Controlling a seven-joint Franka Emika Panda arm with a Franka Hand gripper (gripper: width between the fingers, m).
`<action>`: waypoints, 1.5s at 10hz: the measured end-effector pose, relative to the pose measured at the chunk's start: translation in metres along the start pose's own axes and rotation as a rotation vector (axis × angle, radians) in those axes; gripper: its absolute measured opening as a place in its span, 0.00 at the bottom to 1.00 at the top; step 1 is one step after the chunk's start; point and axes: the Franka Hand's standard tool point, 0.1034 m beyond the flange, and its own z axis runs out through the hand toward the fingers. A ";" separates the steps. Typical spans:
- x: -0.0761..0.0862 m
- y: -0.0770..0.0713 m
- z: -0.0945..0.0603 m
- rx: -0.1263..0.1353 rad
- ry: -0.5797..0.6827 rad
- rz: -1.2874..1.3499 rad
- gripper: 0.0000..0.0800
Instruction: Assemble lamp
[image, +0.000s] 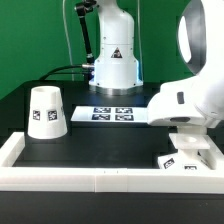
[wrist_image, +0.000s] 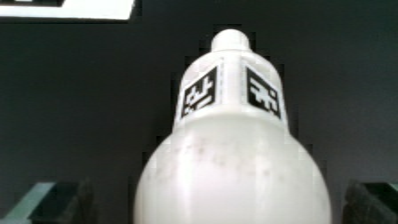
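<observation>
Green backdrop behind a black tabletop (image: 100, 145), edged at the front by a low white wall (image: 60, 178); at the back, the arm's white pedestal (image: 113, 65); just before it, flat on the tabletop, the marker board (image: 113, 113); toward the exterior view's left, well apart from the rest, the lamp shade (image: 45, 110), upright with its narrow end up and a tag facing the camera; at the exterior view's right, low over the tabletop near the front wall, the end effector (image: 192, 125), with white tagged plastic showing just beneath it. From the wrist view, the bulb (wrist_image: 231, 130) lengthwise between two dark fingers (wrist_image: 50, 200); wide body nearest the camera, slim tip pointing away, two tags on the neck; fingers parted to either side of that wide body; cannot tell whether the pads press on it or stand just clear.
</observation>
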 end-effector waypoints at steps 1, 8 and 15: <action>0.001 0.000 0.002 0.000 0.000 0.000 0.87; 0.009 0.000 0.016 -0.001 0.014 0.003 0.72; -0.011 0.019 -0.014 0.020 0.010 -0.054 0.72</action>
